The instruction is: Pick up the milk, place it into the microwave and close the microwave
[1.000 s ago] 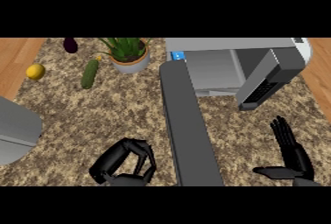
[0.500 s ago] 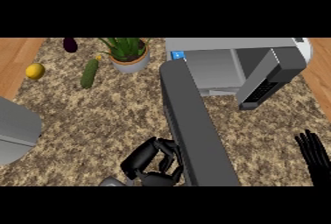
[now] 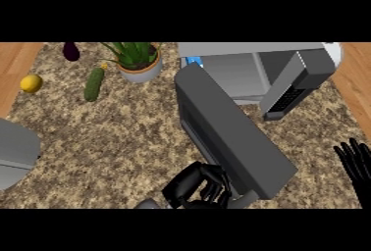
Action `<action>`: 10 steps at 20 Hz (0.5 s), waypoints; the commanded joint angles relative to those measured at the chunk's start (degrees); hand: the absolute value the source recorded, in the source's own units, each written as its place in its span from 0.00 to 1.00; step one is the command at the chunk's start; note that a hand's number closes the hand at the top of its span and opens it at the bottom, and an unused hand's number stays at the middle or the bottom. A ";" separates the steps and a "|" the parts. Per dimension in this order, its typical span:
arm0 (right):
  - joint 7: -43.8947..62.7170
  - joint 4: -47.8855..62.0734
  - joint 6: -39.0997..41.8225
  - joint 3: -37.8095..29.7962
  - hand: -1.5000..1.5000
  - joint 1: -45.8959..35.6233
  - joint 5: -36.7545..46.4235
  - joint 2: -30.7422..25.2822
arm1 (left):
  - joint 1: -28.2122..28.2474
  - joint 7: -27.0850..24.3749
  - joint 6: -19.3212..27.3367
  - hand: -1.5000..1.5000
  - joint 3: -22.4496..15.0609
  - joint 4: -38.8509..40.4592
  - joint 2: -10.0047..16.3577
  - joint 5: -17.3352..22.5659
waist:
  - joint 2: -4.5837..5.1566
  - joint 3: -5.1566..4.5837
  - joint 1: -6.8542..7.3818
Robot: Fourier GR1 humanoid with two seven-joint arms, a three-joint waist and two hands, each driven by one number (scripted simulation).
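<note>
1. Left hand (image 3: 194, 187): at the view's lower edge, fingers curled inward with nothing visible in their grasp. It lies against the near left edge of the microwave door (image 3: 232, 132).
2. Right hand (image 3: 357, 164): at the view's right edge, fingers straight and spread, pointing up, well apart from the door and touching nothing.
3. Microwave (image 3: 239, 73): a grey box at the top of the view. Its dark door stands swung out and runs as a long slab from the box down toward the left hand. A keypad panel (image 3: 290, 95) shows on the box's right side.
4. Milk (image 3: 193, 61): seen only as a small blue-and-white patch at the left of the microwave's opening, just behind the far end of the door, which hides most of it.
5. Counter (image 3: 123, 132): a speckled stone top. On its far left part lie a potted plant (image 3: 138, 66), a cucumber (image 3: 93, 84) just beside the pot, a lemon (image 3: 30, 83) and an eggplant (image 3: 70, 51).
6. Grey round object (image 3: 14, 152): cut off by the left edge; its kind cannot be told.
</note>
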 commanded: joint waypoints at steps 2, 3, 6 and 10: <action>1.18 -7.27 8.30 2.90 0.00 1.30 -5.64 -0.55 | -4.61 0.73 8.71 1.00 -9.26 3.54 -0.46 6.12 | 0.42 -0.06 -1.94; 3.56 -10.14 8.10 2.60 0.00 0.61 -7.55 -1.66 | -5.04 1.96 10.75 1.00 -10.41 2.77 -0.46 6.73 | 0.24 -0.12 -1.94; 5.32 -11.96 6.43 3.96 0.00 -0.89 -8.44 -1.01 | -11.47 2.65 16.05 1.00 -11.31 2.83 -0.44 10.33 | 0.61 -0.01 -2.06; 9.63 -18.20 6.90 6.18 0.00 0.41 -10.68 -2.15 | -15.33 3.71 20.63 1.00 -12.12 4.10 -0.43 14.13 | 0.77 -0.13 -4.48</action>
